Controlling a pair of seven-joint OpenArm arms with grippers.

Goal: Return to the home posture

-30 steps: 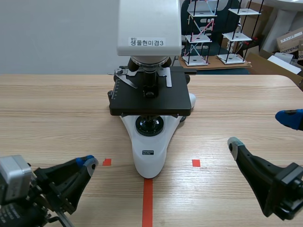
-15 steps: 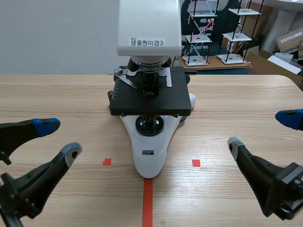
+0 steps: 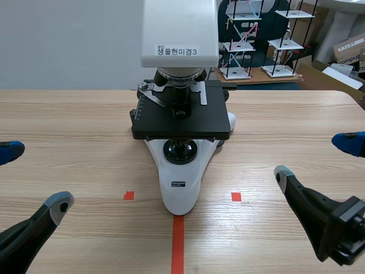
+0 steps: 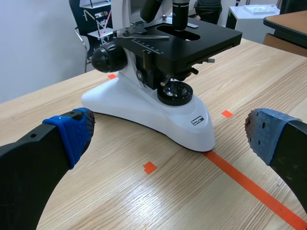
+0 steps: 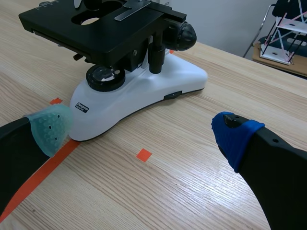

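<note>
Left gripper [image 3: 35, 176]: well above near left part of table [image 3: 74, 123], fingers spread wide, nothing between pads. Right gripper [image 3: 314, 158]: well above near right part, likewise released and holding nothing. Both well apart from microscope [image 3: 181, 123], one to each side. Microscope upright at mid-table between grippers, stage level, base nose at, possibly touching, far end of orange-red tape line [image 3: 178, 245].
</note>
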